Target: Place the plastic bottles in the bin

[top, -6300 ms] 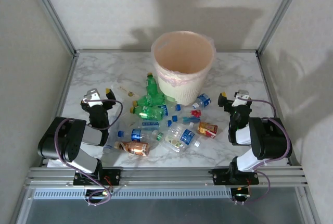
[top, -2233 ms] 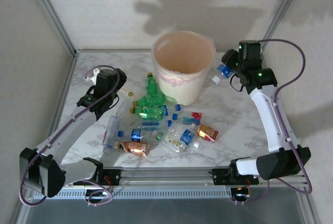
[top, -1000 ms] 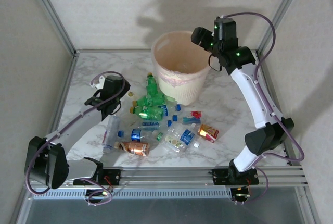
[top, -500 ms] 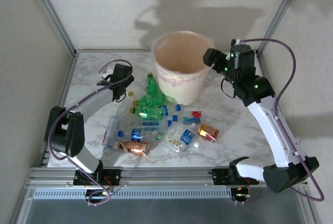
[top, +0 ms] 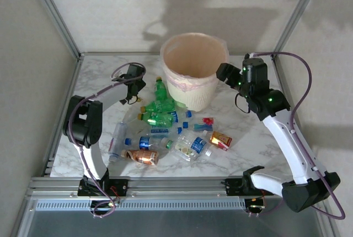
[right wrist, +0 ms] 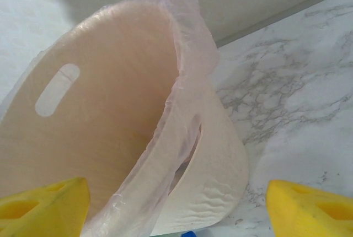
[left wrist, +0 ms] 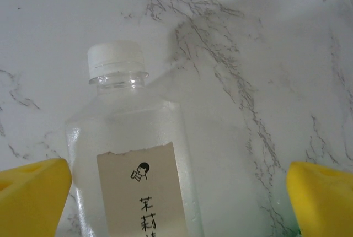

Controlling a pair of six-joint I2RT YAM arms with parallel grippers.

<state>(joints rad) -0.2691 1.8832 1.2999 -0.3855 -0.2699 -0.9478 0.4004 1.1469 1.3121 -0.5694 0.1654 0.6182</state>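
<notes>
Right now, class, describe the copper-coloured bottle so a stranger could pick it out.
Start at the cream bin; bottles lie heaped in front of it. At the heap's near-left corner lies the copper-coloured bottle, its orange-brown wrap unlike its clear and blue-labelled neighbours.

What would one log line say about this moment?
left fingers: open over clear bottle | right fingers: open, empty, facing bin | other bottles: on table

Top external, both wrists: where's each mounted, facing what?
Top external: above and behind left arm, right arm; looks down on bin, bottles.
Left wrist: faces down at a white-capped clear bottle between the yellow left fingers.
Right wrist: faces the bin's mouth; yellow right fingers at bottom corners.
Shared: bin, in top external and right wrist.
</notes>
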